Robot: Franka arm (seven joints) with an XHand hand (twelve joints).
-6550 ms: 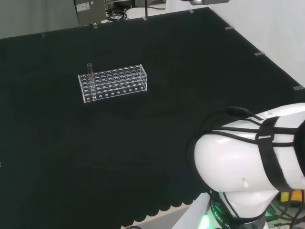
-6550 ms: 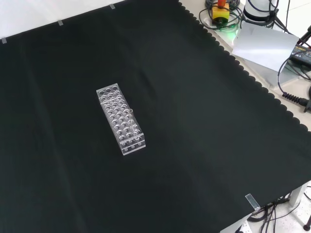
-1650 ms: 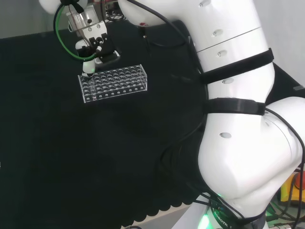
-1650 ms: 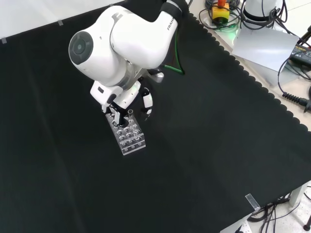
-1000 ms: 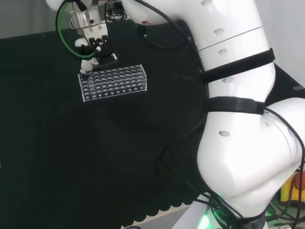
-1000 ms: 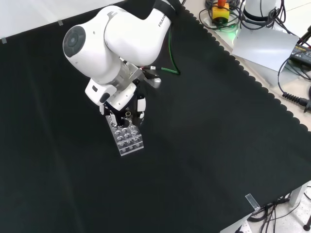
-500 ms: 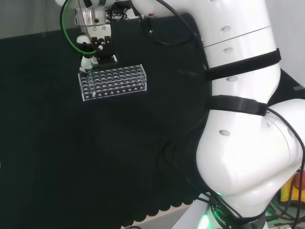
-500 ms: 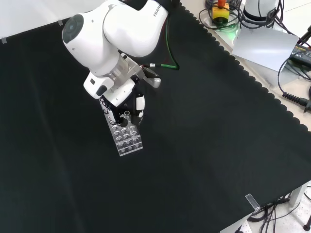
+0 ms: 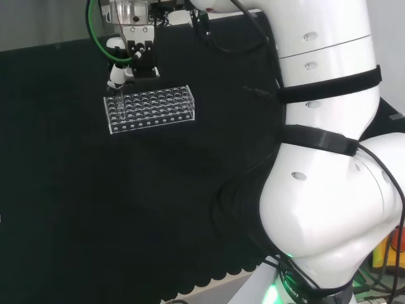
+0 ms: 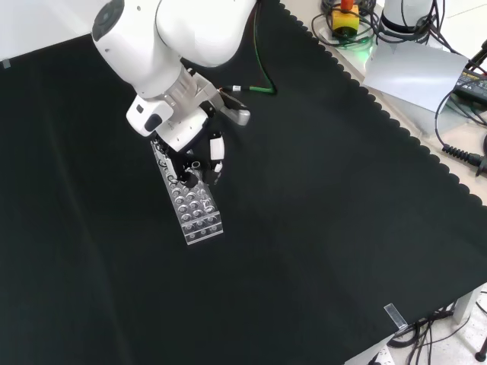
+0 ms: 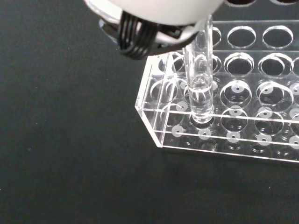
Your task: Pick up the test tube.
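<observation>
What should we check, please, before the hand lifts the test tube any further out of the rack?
1. Hand closed round the test tube: ok, its fingers hold the tube.
2. Tube upright, in line with its hole: ok in the wrist view.
3. Tube bottom out of the rack: not ok, it sits inside the second hole from the rack's end.
4. Rack flat on the black cloth: ok.
5. Other tubes nearby to snag: ok, neighbouring holes look empty.
</observation>
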